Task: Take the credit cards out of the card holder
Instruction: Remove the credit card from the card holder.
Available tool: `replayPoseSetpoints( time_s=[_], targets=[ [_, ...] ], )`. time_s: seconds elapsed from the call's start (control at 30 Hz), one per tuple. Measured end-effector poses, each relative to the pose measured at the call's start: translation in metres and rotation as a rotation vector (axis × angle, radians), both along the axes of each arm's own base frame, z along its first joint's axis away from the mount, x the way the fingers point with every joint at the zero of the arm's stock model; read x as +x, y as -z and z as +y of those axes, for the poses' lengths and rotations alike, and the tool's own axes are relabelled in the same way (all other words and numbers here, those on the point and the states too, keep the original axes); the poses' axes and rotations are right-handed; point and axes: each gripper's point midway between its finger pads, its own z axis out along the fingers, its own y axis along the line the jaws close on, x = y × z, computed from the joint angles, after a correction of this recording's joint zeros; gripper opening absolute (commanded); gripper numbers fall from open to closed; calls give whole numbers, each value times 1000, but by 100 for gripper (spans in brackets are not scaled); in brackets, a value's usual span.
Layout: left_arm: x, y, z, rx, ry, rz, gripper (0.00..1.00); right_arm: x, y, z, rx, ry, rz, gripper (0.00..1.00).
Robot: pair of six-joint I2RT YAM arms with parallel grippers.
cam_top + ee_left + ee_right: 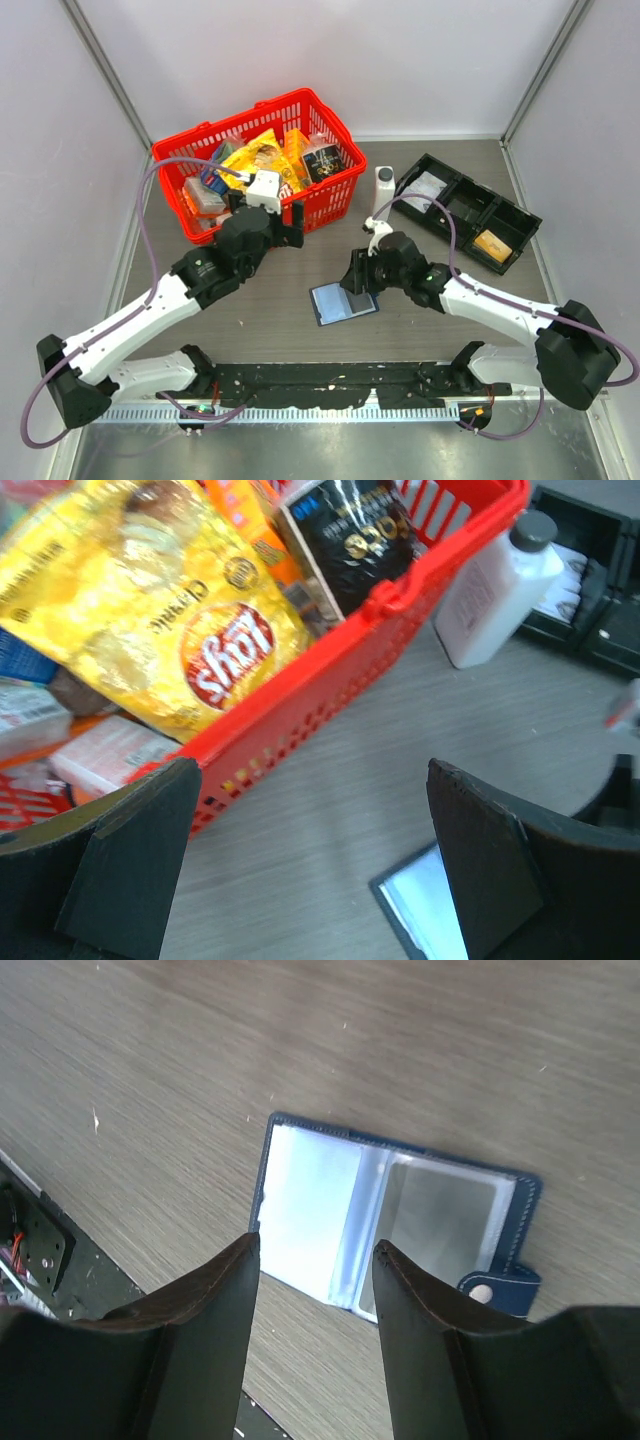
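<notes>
Right claw point(315, 1260) hovers parted just over open card holder point(440, 1205).

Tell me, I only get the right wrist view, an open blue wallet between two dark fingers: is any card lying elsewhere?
Observer: Yes. The top view shows an orange-gold card in an end compartment of the black tray, far right on the table.
Operator: What is the other arm doing?
Observer: The left fingers hang open and empty beside a red basket.
Operator: Anything between basket and tray?
Observer: A white bottle stands there.
</notes>
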Motion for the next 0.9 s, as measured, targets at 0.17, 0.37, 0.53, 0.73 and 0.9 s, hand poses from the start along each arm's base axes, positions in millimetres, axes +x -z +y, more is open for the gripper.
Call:
replayPoseSetpoints(
  time_s=[0.17, 0.37, 0.53, 0.73, 0.9],
  targets=[
    [-13, 20, -32, -33, 40, 113, 100, -13, 24, 4, 4, -16, 39, 53],
    [-43, 52, -70, -87, 95, 241, 96, -14, 41, -7, -40, 15, 44, 53],
    [-62, 95, -92, -92, 110, 359, 91, -11, 50, -15, -80, 47, 30, 53],
    [-75, 142, -102, -83, 92, 474, 76, -5, 61, -26, -139, 92, 20, 53],
    [-79, 167, -114, -107, 84, 539, 66, -3, 66, -36, -183, 124, 16, 53]
  ],
)
